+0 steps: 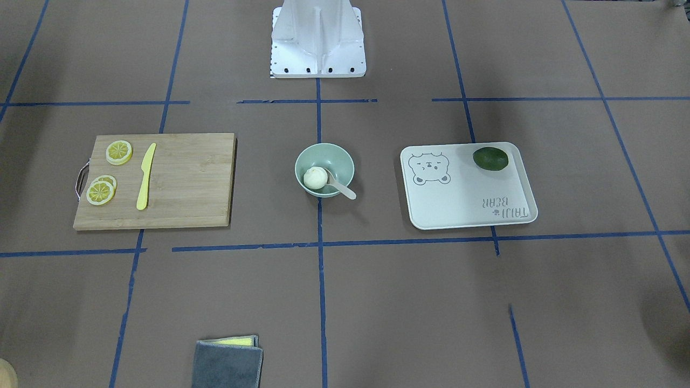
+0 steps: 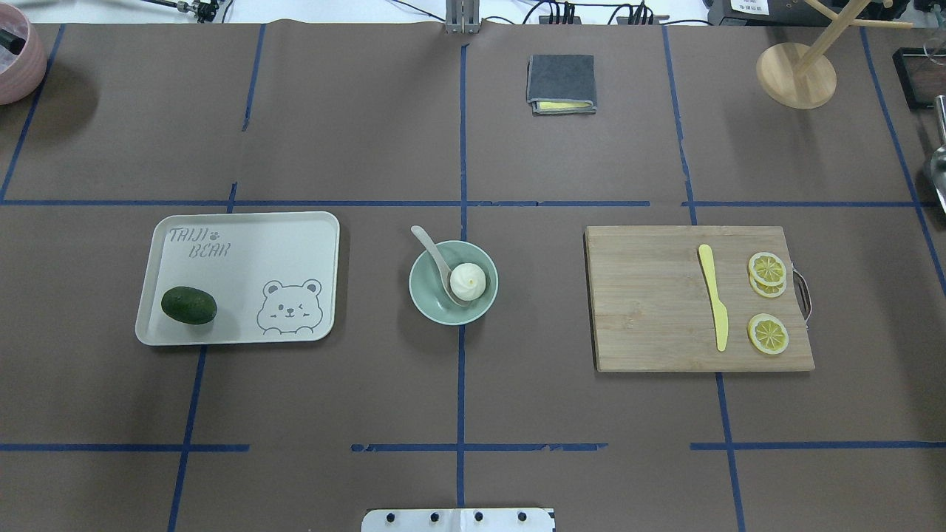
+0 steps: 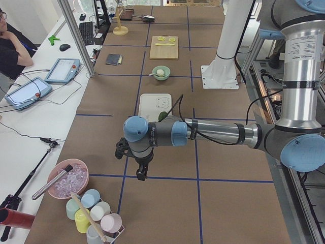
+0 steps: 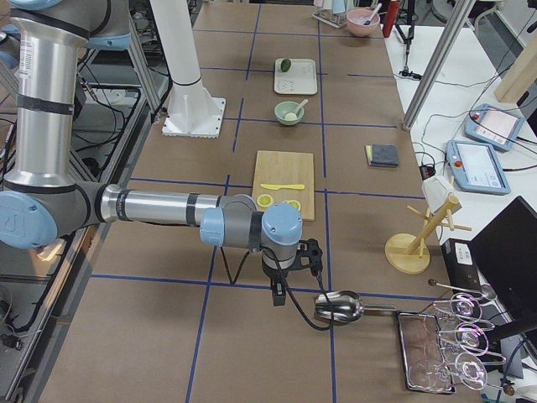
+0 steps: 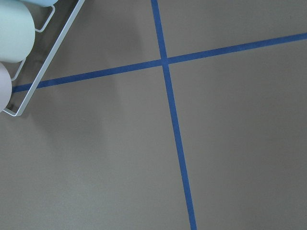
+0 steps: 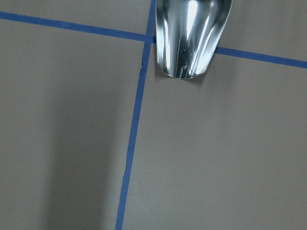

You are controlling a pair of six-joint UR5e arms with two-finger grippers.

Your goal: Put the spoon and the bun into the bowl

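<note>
Mint bowl (image 2: 442,310) holds bun (image 2: 468,280), spoon (image 2: 431,250); left gripper (image 3: 140,175), right gripper (image 4: 277,295) (side-view only): empty; open or closed, can't tell.

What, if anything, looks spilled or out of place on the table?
Nothing stands out. The bun sits in the bowl, and the spoon leans inside it, handle over the rim. Nothing is spilled.
</note>
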